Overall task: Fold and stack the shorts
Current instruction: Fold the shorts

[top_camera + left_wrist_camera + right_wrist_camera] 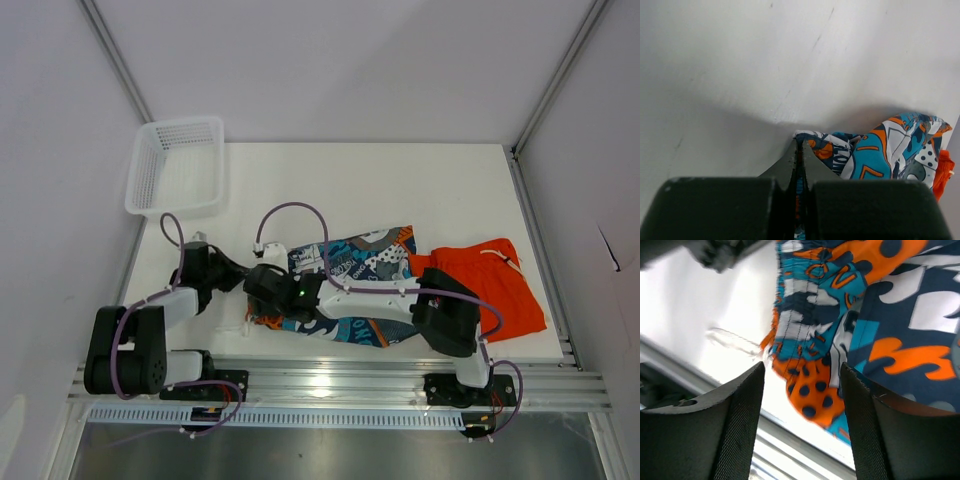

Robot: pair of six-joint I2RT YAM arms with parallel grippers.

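The patterned shorts (355, 262) lie crumpled in the middle of the white table, blue, orange, white and black. My left gripper (800, 145) is shut on their left edge, with a strip of printed fabric (880, 150) pinched between its fingers. In the top view the left gripper (240, 277) meets the cloth from the left. My right gripper (802, 375) is open, and the gathered waistband corner (815, 385) lies below its fingers. That right gripper (258, 298) reaches across the shorts to their left end. The plain orange shorts (490, 285) lie flat to the right.
A white mesh basket (178, 165) stands at the table's back left corner. A metal rail (340, 385) runs along the near edge, close below the right gripper. A white drawstring (732, 340) trails on the table beside the waistband. Purple cables loop over both arms.
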